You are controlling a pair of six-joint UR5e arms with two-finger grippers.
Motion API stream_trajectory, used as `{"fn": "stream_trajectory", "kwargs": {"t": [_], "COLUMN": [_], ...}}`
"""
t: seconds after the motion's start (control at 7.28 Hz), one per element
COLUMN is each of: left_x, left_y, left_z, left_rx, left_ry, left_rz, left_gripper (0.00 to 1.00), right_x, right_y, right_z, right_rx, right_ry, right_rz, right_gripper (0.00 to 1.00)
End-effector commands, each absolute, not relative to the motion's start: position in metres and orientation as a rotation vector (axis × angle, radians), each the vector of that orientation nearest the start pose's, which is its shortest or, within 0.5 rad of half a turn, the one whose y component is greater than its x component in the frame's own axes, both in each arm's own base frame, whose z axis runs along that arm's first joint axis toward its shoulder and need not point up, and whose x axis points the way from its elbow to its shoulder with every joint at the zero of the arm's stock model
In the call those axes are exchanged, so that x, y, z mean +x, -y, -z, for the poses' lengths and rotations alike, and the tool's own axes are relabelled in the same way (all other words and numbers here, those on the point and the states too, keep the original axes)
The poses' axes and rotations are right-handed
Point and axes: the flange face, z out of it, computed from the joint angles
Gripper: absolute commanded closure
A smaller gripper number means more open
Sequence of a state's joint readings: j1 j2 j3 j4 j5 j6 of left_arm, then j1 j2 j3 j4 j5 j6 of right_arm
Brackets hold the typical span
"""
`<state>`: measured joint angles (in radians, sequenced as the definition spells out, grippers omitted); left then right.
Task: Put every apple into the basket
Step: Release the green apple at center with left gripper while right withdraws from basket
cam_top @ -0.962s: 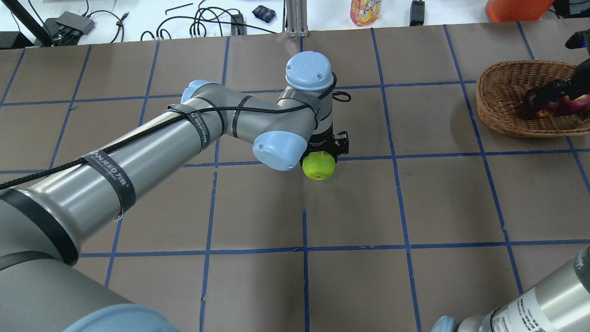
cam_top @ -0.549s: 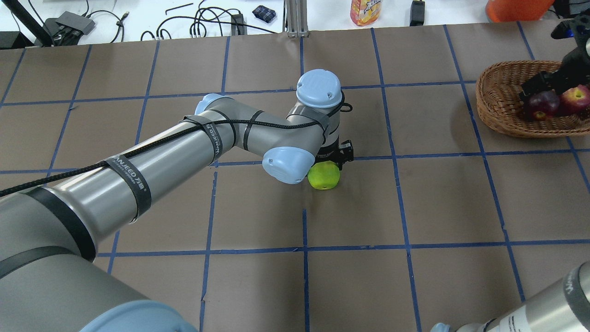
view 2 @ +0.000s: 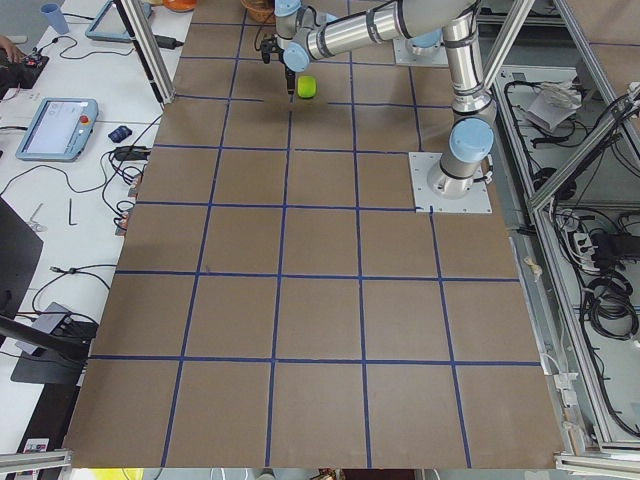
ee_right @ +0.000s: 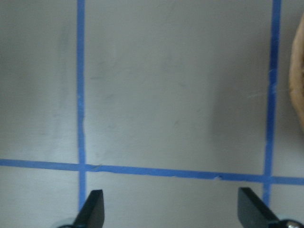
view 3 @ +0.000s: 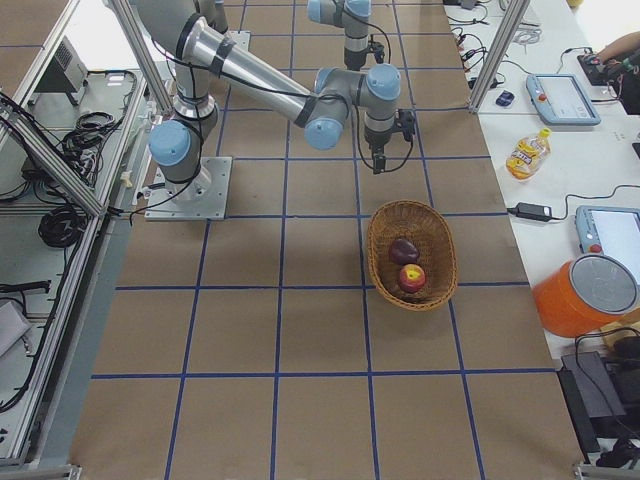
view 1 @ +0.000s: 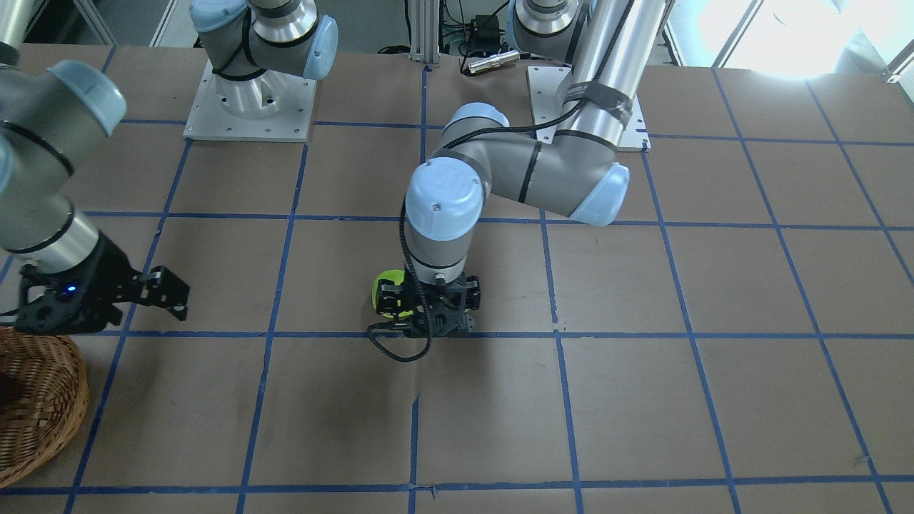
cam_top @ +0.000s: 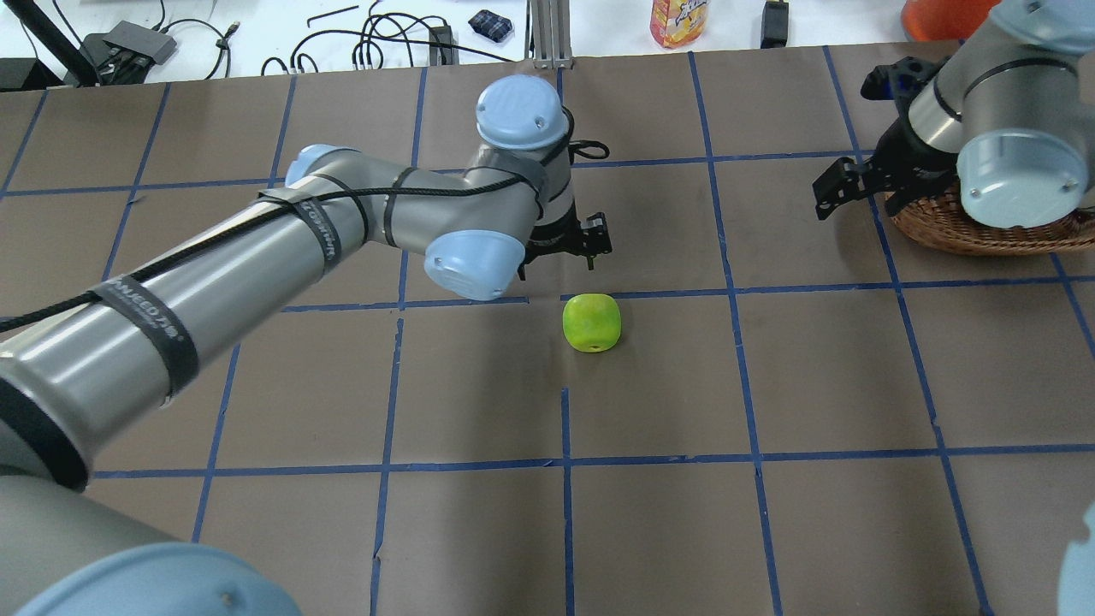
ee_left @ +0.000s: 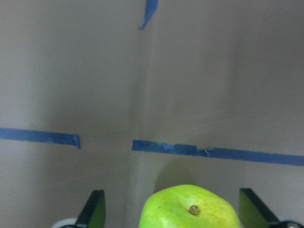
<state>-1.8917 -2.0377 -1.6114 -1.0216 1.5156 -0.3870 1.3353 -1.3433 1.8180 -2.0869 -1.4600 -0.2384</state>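
left end effector (cam_top: 560,250) lifted off green apple (cam_top: 592,322), jaws apart

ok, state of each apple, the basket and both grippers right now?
basket: upright, two apples inside.
maroon apple: in the basket.
red apple: in the basket, beside the maroon one.
green apple: on the table, outside the basket, not gripped.
left gripper: open, not holding the green apple.
right gripper: open, empty, beside the basket.
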Motion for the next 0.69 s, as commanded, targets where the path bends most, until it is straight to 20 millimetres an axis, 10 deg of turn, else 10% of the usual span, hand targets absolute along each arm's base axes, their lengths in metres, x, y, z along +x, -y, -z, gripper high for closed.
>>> {"fn": "stream_trajectory", "kwargs": {"t": [0.0, 0.27, 0.55], "left_x": [-0.238, -0.169, -0.148], "left_y": [0.581, 0.575, 0.552], "left_z": [-0.301, -0.339, -0.383], "left_rx": [0.038, 0.15, 0.268], "left_ry": [-3.194, -3.191, -3.181], "left_rz": [-0.03, -0.12, -0.113], "left_gripper": [0.0, 0.0, 0.0], "right_x": [0.106, 0.137, 0.203], "right_y": [0.54, 0.536, 0.517], "right_z": [-0.293, -0.298, -0.298], "right_rx": [0.084, 0.144, 0.283], "right_ry": [-3.029, -3.012, -2.988], "right_rz": [0.044, 0.097, 0.09], "right_gripper": [0.0, 0.0, 0.0]}}
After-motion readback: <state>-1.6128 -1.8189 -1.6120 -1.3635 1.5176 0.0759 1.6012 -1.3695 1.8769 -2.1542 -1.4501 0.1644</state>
